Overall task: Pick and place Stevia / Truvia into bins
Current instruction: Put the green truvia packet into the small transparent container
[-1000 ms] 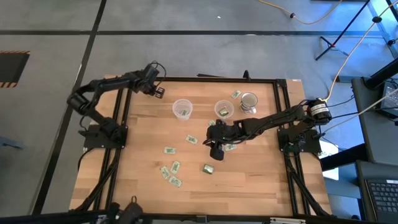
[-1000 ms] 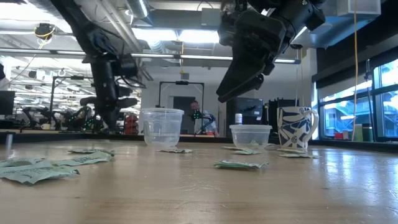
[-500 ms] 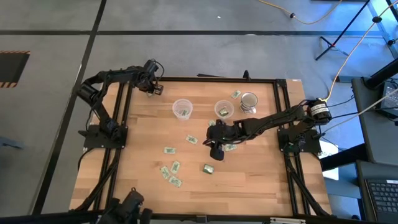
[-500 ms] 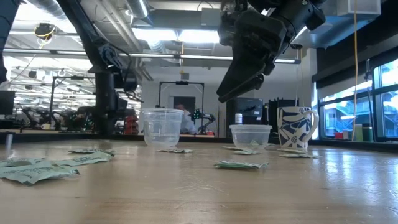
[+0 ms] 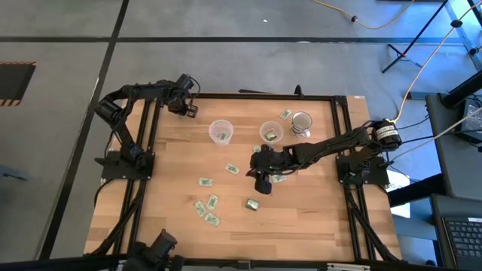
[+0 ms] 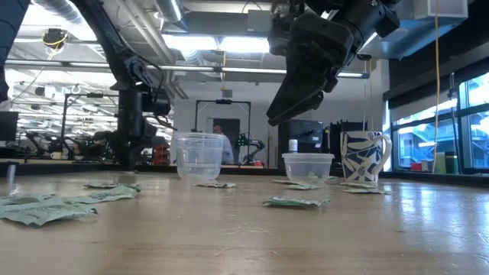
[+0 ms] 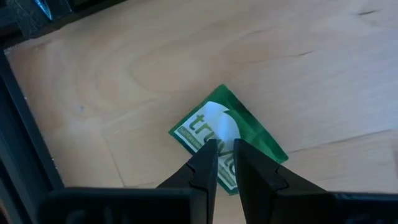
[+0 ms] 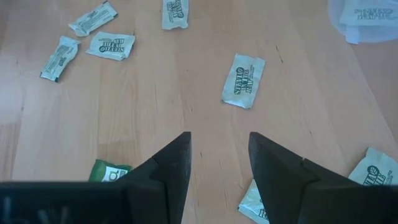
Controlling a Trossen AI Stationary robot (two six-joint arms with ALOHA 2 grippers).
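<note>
A green and white Truvia sachet [image 7: 211, 124] lies flat on the wood at the table's back left corner. My left gripper [image 7: 224, 152] is right over it, fingers only a slit apart, and the sachet shows through the gap. In the high view the left gripper [image 5: 185, 105] sits by that corner. My right gripper [image 5: 262, 184] hangs open over the table's middle with nothing between its fingers [image 8: 171, 165]. Two clear cups [image 5: 221, 132] [image 5: 271, 133] stand at the back, each with a sachet inside. Loose sachets [image 5: 232, 168] [image 5: 204, 181] [image 5: 253, 203] lie scattered in front of them.
A blue-patterned mug [image 5: 301, 122] stands right of the cups, with a sachet [image 5: 286, 114] beside it. Several more sachets [image 5: 205, 212] cluster at the front left. A black frame [image 5: 143, 135] borders the table. A person stands far off in the room behind [image 6: 219, 134].
My left arm's elbow has swung toward the back while its gripper stayed at the corner, its fingers parting slightly. My right arm has not moved.
</note>
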